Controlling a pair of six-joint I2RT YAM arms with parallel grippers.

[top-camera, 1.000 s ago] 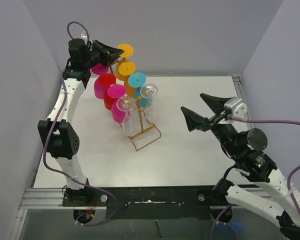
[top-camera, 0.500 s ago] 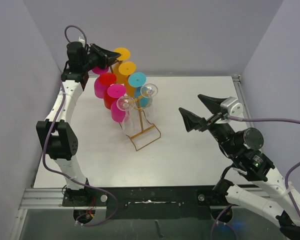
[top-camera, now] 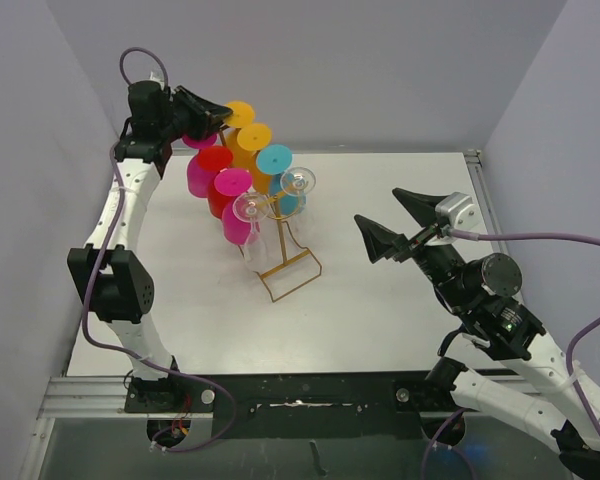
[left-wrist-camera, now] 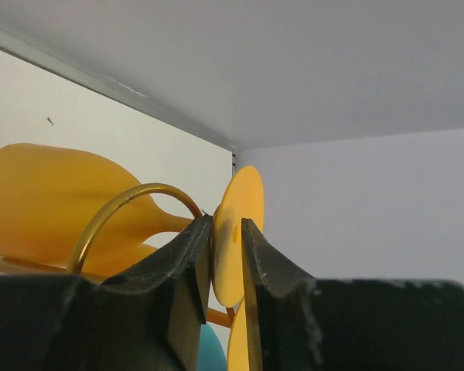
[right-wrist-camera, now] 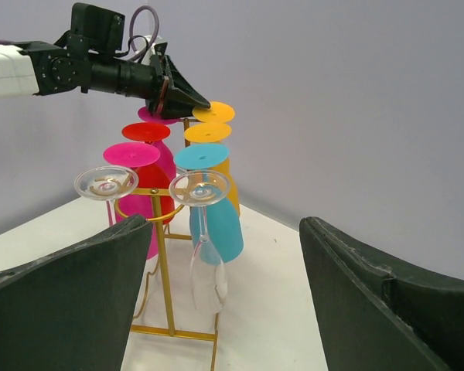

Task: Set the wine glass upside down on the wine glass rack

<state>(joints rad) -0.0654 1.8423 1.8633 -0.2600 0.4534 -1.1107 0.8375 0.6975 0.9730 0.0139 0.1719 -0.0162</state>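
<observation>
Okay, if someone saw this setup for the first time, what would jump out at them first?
The gold wine glass rack, left of centre in the overhead view, hung with upside-down coloured glasses and two clear glasses. Next, the left tool high at the back left, jaws flanking the foot of the rearmost orange glass. The right tool hovers wide open at right, empty.

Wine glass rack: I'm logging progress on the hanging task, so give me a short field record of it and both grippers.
rack: gold wire wine glass rack, standing upright
hung glasses: eight, all foot up; two orange, two pink, one red, one blue, two clear
left gripper: jaws either side of the foot of the rear orange glass; grip unclear
right gripper: open, empty, apart from the rack
</observation>
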